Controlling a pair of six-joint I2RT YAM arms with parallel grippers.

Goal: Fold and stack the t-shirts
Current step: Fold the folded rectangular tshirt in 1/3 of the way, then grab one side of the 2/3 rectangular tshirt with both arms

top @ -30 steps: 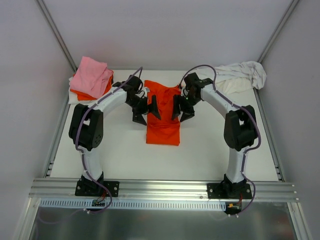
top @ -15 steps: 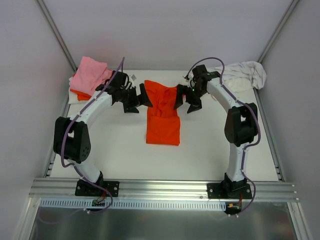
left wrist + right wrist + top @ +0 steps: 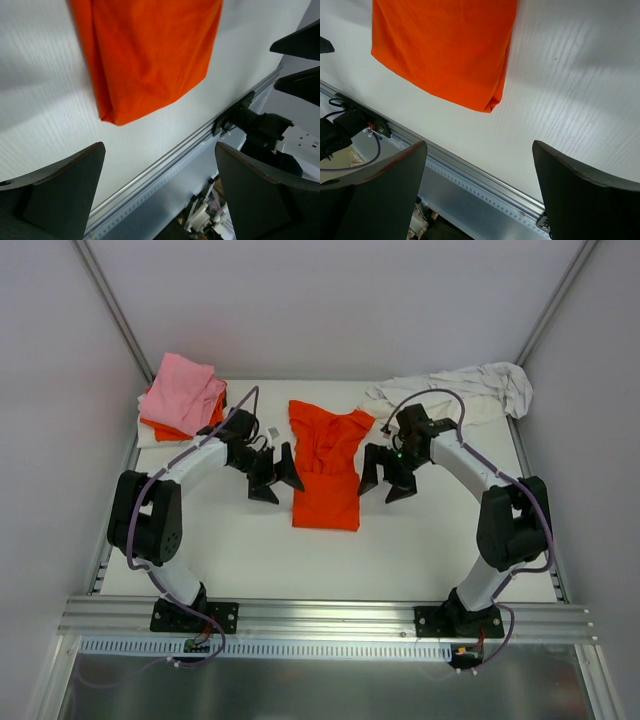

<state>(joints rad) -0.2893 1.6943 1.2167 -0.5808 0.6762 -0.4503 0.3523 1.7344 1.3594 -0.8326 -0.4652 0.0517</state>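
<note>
While the orange shirt (image 3: pixel 325 468) lies folded on the surface (image 3: pixel 420 550), the left pincer (image 3: pixel 278 476) and right pincer (image 3: pixel 385 480) flank it — both wide open, empty — pink shirt (image 3: pixel 185 390) back-left, white shirt (image 3: pixel 480 385) back-right.

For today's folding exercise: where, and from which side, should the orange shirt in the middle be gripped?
Likely its near corners, one gripper from each side: the orange shirt lies as a flat narrow strip, with the open left gripper and right gripper flanking it.
</note>
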